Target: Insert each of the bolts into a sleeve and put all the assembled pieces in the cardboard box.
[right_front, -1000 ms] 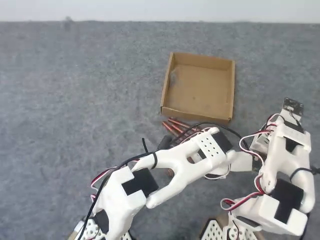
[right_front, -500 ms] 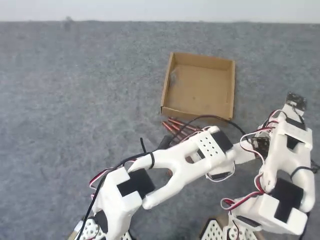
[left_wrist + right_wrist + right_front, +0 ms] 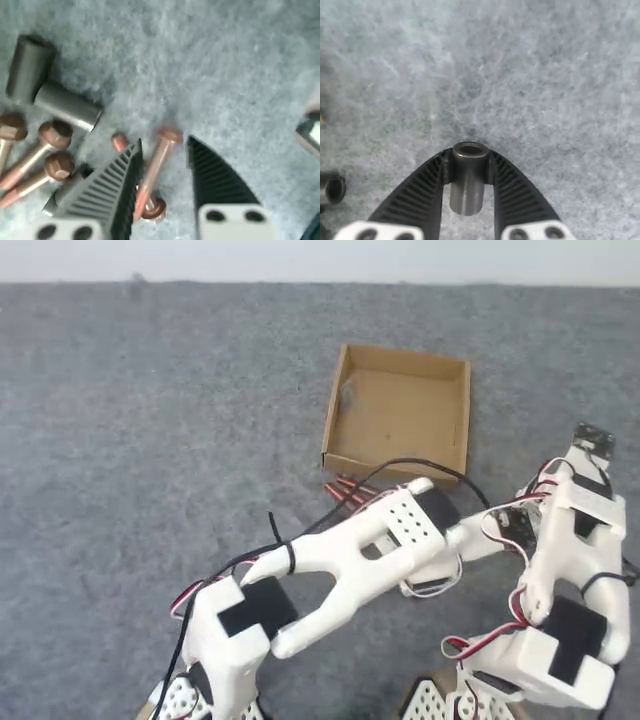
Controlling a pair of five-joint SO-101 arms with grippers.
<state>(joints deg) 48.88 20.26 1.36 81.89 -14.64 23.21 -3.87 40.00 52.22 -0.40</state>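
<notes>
Left wrist view: left gripper (image 3: pixel 165 145) fingers spread either side of a copper bolt (image 3: pixel 156 165) lying on the grey mat (image 3: pixel 235 55); another bolt (image 3: pixel 119 141) sits just beside one finger, so closing could catch both or roll the target away; right gripper (image 3: pixel 470 161) pinches a sleeve (image 3: pixel 468 180) near its open end, which might tilt during insertion; cardboard box (image 3: pixel 398 465), upper centre of the high view, holds no assembled piece yet.

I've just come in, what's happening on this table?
Two robot arms are pairing bolts with sleeves. The right end effector is shut on a dark sleeve, over the grey mat. The left end effector is open around a copper bolt lying on the mat, with spare bolts and sleeves beside it. The cardboard box holds no pieces yet.
</notes>
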